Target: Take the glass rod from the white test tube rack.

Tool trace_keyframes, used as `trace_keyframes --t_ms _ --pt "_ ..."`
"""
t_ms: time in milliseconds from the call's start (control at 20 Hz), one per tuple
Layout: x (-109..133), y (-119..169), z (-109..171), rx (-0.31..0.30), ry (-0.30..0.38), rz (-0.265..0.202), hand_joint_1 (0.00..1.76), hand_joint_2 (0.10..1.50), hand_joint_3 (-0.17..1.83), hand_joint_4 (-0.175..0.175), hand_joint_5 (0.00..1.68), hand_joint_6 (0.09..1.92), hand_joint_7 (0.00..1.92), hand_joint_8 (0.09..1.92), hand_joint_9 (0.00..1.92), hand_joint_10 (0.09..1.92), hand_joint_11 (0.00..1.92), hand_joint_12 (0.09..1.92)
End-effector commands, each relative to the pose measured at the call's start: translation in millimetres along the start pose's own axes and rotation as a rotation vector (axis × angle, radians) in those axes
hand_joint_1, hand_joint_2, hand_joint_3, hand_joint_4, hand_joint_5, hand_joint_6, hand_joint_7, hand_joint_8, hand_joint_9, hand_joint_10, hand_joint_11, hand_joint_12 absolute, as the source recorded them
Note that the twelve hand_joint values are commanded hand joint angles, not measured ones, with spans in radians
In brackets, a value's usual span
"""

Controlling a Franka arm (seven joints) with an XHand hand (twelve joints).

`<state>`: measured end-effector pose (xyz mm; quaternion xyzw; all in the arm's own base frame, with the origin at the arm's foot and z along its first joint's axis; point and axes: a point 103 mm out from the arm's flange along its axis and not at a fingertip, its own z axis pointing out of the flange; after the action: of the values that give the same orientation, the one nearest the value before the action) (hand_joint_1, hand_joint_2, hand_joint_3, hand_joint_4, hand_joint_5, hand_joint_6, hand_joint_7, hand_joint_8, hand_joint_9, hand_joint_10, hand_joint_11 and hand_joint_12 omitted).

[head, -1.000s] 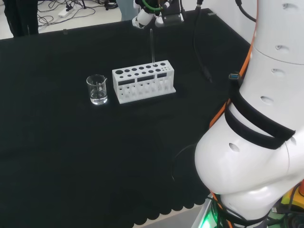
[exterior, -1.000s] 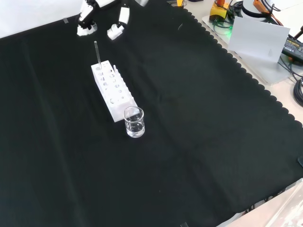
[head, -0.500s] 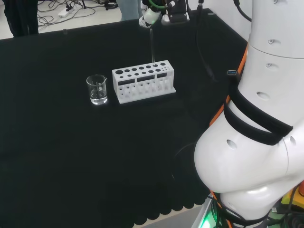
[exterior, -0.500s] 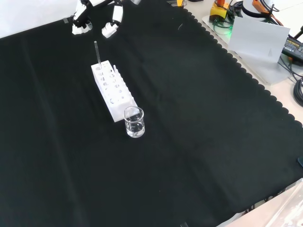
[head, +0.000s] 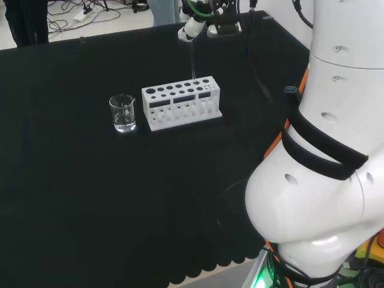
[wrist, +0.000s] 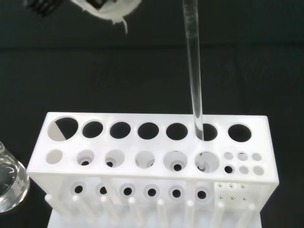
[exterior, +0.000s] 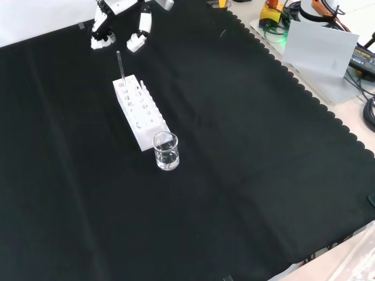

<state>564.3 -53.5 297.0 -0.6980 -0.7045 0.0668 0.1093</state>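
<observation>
Hand (exterior: 120,23), fingers spread and empty, is positioned above the glass rod (wrist: 195,80) seated upright in the white test tube rack (head: 181,102).

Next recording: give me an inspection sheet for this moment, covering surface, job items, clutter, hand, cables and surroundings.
Surface: black cloth covers the bench, scalloped along its edge.
Job's things: glass rod stands upright in the white rack, in a large hole near the end with the small holes; not yet lifted.
Clutter: a glass beaker with a little clear liquid stands close to the rack's other end.
Hand: the hand hangs above the rod's top, fingers pointing down and apart, holding nothing.
Cables: a black cable runs down along the arm in the head view; loose leads lie on the floor beyond the bench.
Surroundings: a grey box beside the cloth in the front view.
</observation>
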Motion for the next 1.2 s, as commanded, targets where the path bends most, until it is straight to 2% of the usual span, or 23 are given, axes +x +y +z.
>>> trace_keyframes --t_ms 50,700,950,1200 --pt "-5 7 4 -0.013 -0.002 -0.005 0.84 0.74 0.68 -0.175 0.32 0.65 0.65 0.90 0.91 0.76 0.79 1.22" --pt "-16 15 19 -0.004 -0.015 0.000 0.80 0.74 0.67 -0.163 0.40 0.86 0.68 0.90 0.99 0.79 0.91 1.20" --pt "-17 14 25 -0.003 -0.017 0.002 0.81 0.74 0.67 -0.163 0.45 0.92 0.75 0.92 1.08 0.83 1.07 1.17" --pt "-14 14 29 -0.008 -0.007 -0.002 0.83 0.74 0.66 -0.175 0.53 0.97 0.82 0.95 1.25 0.82 1.31 1.07"
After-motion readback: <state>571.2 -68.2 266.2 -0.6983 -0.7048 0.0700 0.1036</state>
